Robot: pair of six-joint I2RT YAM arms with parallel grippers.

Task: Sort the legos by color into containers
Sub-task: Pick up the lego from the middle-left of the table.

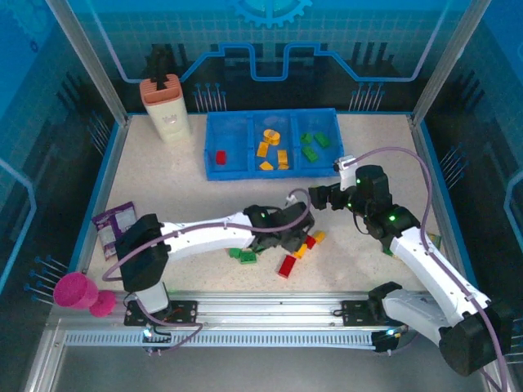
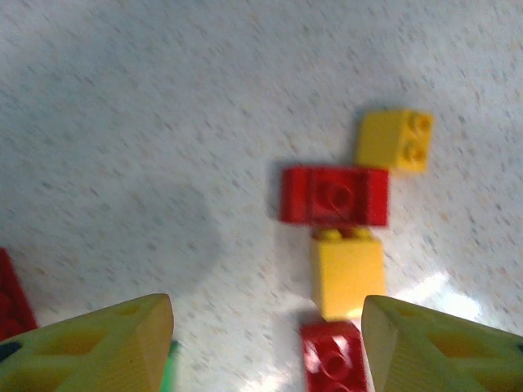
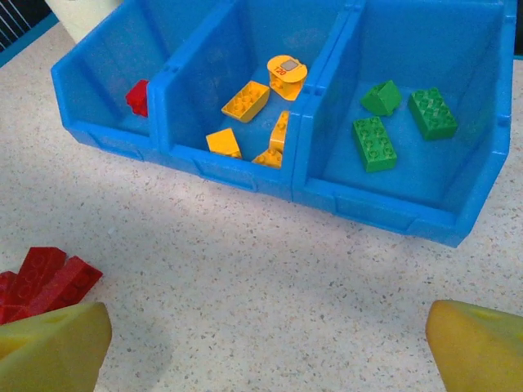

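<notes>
With the left gripper (image 2: pixel 265 314) held part open and empty over a red lego (image 2: pixel 334 196) abutting a yellow lego (image 2: pixel 347 276), both colours could be pinched together and mis-sorted.

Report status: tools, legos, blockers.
Left tool open, low over loose legos. Right tool open, empty, facing tray. No blocker seen.

Open tabletop (image 1: pixel 163 188) is stretching toward 10 o'clock from the loose bricks (image 1: pixel 288 265); the blue tray (image 1: pixel 237 174) is blocking 12 o'clock.
</notes>
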